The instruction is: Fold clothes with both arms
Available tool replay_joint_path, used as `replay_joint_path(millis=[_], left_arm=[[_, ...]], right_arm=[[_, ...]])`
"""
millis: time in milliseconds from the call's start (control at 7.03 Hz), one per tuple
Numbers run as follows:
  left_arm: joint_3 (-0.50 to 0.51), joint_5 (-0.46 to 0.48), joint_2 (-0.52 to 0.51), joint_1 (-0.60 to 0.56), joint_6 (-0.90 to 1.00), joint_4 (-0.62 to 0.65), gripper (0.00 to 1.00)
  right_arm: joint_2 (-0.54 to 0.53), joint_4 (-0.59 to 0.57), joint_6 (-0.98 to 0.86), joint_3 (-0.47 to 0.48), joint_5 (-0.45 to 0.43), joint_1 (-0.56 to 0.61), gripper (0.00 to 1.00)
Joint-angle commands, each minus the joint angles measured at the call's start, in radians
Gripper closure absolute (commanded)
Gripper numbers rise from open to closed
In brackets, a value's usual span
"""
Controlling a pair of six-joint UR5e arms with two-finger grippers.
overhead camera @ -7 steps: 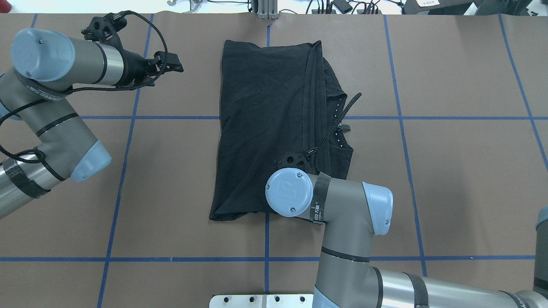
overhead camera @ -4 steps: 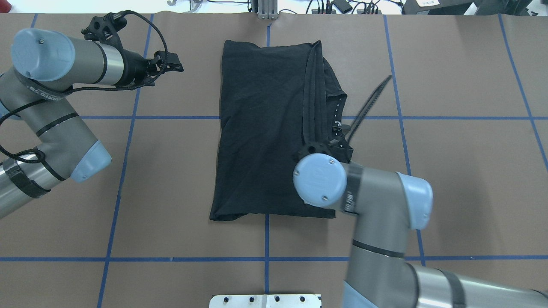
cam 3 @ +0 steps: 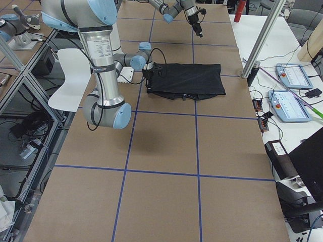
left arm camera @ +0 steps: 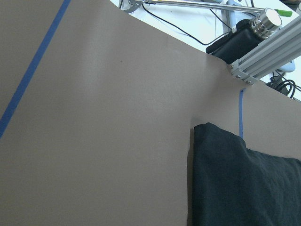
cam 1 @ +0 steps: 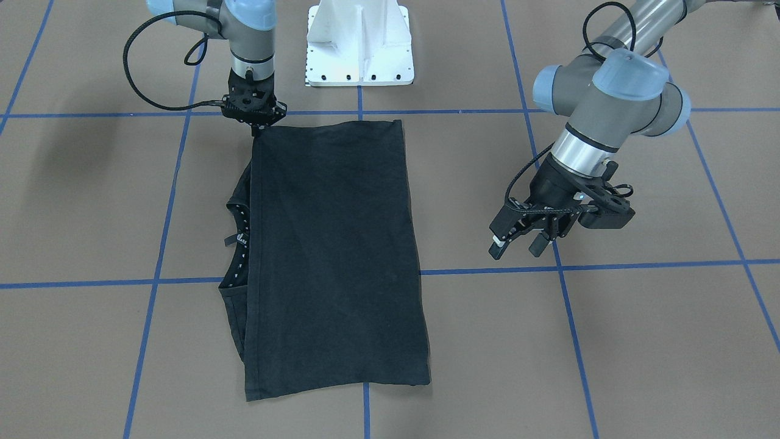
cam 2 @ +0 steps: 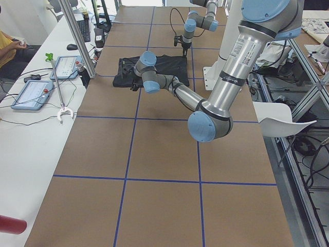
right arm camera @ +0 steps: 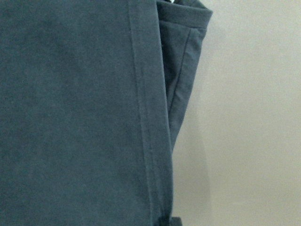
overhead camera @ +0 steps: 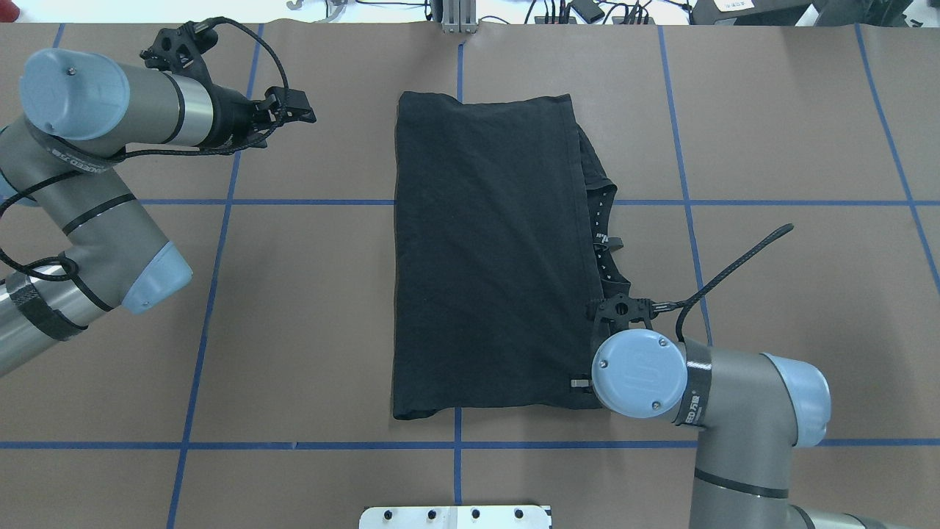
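Brown blue-taped table, white workbench

Robotics lab, not home. Signs: two grey metal jointed robot arms with white bolted base plate; brown paper-covered tabletop marked by blue tape grid lines; silver aluminium frame posts; light-blue control tablets beside cables on white side bench.

Overhead and front cameras face each other, both seeing the T-shirt.

One T-shirt, two arms, one base plate.
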Motion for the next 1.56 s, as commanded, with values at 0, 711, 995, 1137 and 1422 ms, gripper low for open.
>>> replay_joint_path(millis=[0,711,995,1137,1422], left_arm=[[0.001,0.0,0.0,0.0,-0.002,0.0,0.01],[-0.013,0.025,0.002,0.0,-0.02,-0.003,0.01],[-0.033,0.026,0.003,-0.001,-0.019,-0.014,0.01],[-0.045,0.052,0.009,0.002,-0.019,-0.014,0.01],[-0.073,0.063,0.011,0.002,-0.016,-0.012,0.01]], right_arm=[[-0.004,0.011,0.003,0.03,0.054,0.048,0.01],[-0.049,0.225,0.726,0.053,0.034,0.062,0.0],[-0.066,0.23,0.893,0.044,0.007,0.059,0.01],[-0.061,0.247,0.996,0.035,0.004,0.058,0.02],[-0.07,0.315,1.064,-0.023,0.004,0.058,0.07]])
